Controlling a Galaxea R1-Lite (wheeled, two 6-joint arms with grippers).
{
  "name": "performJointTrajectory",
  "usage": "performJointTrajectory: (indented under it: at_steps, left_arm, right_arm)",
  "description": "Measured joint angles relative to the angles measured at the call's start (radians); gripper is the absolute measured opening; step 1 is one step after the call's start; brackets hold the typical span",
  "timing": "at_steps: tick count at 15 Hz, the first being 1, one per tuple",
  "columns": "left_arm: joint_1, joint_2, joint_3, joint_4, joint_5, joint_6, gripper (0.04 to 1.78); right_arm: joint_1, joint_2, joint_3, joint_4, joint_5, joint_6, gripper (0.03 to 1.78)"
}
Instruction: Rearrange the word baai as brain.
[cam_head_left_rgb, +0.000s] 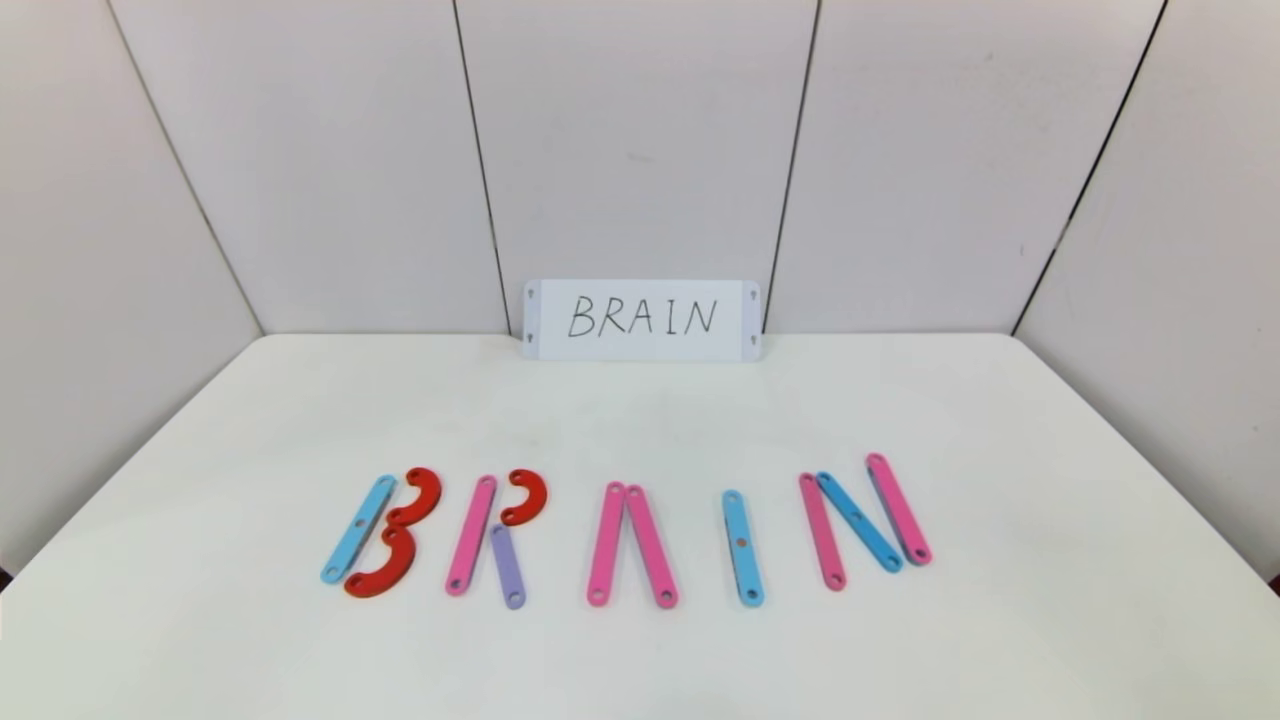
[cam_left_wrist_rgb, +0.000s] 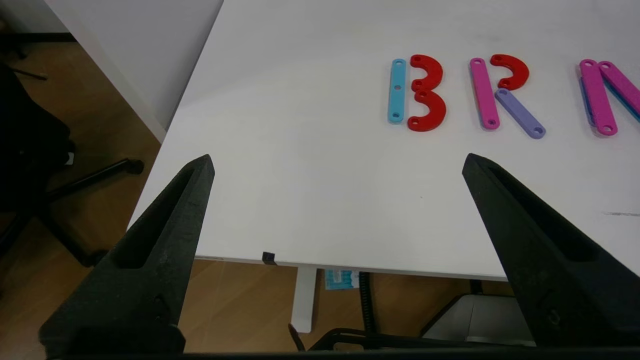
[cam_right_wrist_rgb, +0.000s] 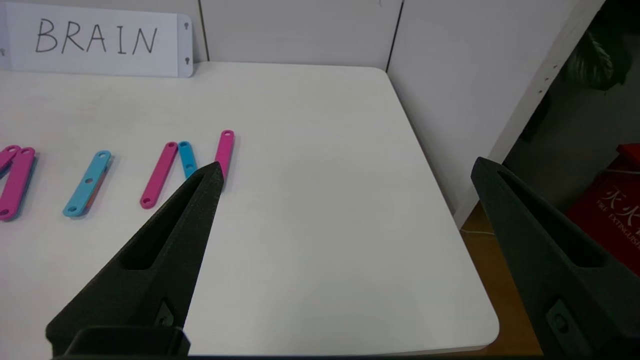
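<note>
the word (cam_head_left_rgb: 620, 535), built from flat pink, blue and purple plastic strips and red curved pieces, lies in a row mid-table and reads brain, matching the white handwritten card (cam_head_left_rgb: 641, 320). left gripper (cam_left_wrist_rgb: 337, 165) and right gripper (cam_right_wrist_rgb: 345, 170) hover spread wide and empty over the white table's (cam_head_left_rgb: 640, 660) near corners; grey panels enclose it.

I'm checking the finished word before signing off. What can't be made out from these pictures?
- Lower end of the N: right wrist view, behind the right gripper finger.
- The A: left wrist view, cut off by the frame edge.
- Both arms: out of the head view.
- Left gripper: its body is below the frame.
</note>
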Motion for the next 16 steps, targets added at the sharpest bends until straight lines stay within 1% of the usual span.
performJointTrajectory:
  at_steps: [1, 3, 4, 5, 6, 9, 11, 12, 13, 14, 15, 16]
  left_arm:
    - [0.012, -0.039, 0.010, 0.004, -0.031, 0.000, 1.74]
    - [0.017, -0.120, 0.052, -0.009, -0.071, 0.003, 1.74]
    - [0.016, -0.162, 0.096, -0.036, -0.084, 0.006, 1.74]
    - [0.014, -0.195, 0.146, -0.089, -0.095, 0.007, 1.74]
    - [0.014, -0.221, 0.205, -0.159, -0.099, 0.008, 1.74]
    - [0.012, -0.263, 0.417, -0.441, -0.091, 0.016, 1.74]
    - [0.011, -0.274, 0.572, -0.612, -0.082, 0.048, 1.74]
    - [0.011, -0.275, 0.637, -0.681, -0.079, 0.063, 1.74]
    - [0.011, -0.277, 0.692, -0.740, -0.078, 0.074, 1.74]
    - [0.011, -0.277, 0.723, -0.770, -0.084, 0.075, 1.74]
    - [0.011, -0.277, 0.740, -0.775, -0.089, 0.076, 1.74]
    - [0.011, -0.278, 0.749, -0.775, -0.101, 0.077, 1.74]
  right_arm:
    - [-0.003, -0.033, 0.017, -0.003, 0.003, -0.002, 1.74]
    - [-0.006, -0.107, 0.063, -0.018, 0.034, -0.002, 1.74]
    - [-0.006, -0.142, 0.098, -0.044, 0.052, -0.003, 1.74]
    - [-0.007, -0.171, 0.137, -0.095, 0.062, -0.004, 1.74]
    - [-0.007, -0.189, 0.176, -0.157, 0.064, -0.005, 1.74]
    - [-0.007, -0.216, 0.322, -0.346, 0.063, -0.027, 1.74]
    - [-0.007, -0.221, 0.433, -0.458, 0.063, -0.043, 1.74]
    - [-0.007, -0.222, 0.481, -0.498, 0.065, -0.048, 1.74]
    - [-0.007, -0.223, 0.517, -0.512, 0.067, -0.049, 1.74]
    - [-0.007, -0.223, 0.538, -0.498, 0.070, -0.046, 1.74]
    - [-0.007, -0.223, 0.548, -0.477, 0.079, -0.044, 1.74]
    - [-0.007, -0.224, 0.552, -0.463, 0.098, -0.043, 1.74]
